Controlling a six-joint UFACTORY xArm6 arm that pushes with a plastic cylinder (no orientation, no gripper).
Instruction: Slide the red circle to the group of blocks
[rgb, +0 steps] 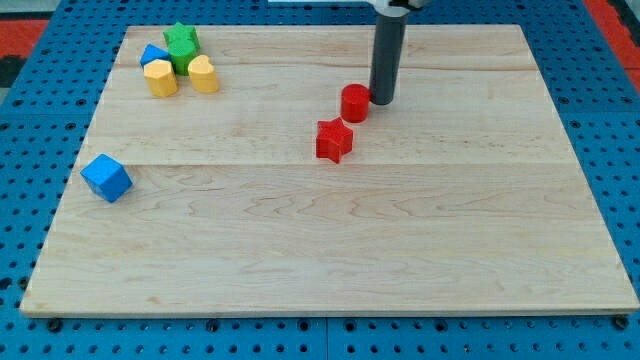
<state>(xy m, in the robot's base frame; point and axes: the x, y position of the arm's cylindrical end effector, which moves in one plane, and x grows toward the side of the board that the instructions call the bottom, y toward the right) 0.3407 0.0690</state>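
The one red circle block (355, 102) sits on the wooden board (330, 250) just right of centre toward the view's top, my tip (383, 102) touching it at its 3 o'clock; this rod has no claw. One red star block (334, 140) lies just beside it at 7 o'clock. At 10 o'clock, well apart, cluster five: green star (181, 43), green circle, blue triangle (153, 55), yellow hexagon (160, 78), yellow heart (203, 73). One blue cube (106, 177) sits alone at 8 o'clock.

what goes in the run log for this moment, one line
tip touching red circle from view's right | red star just below | group top left, far | blue cube left, alone
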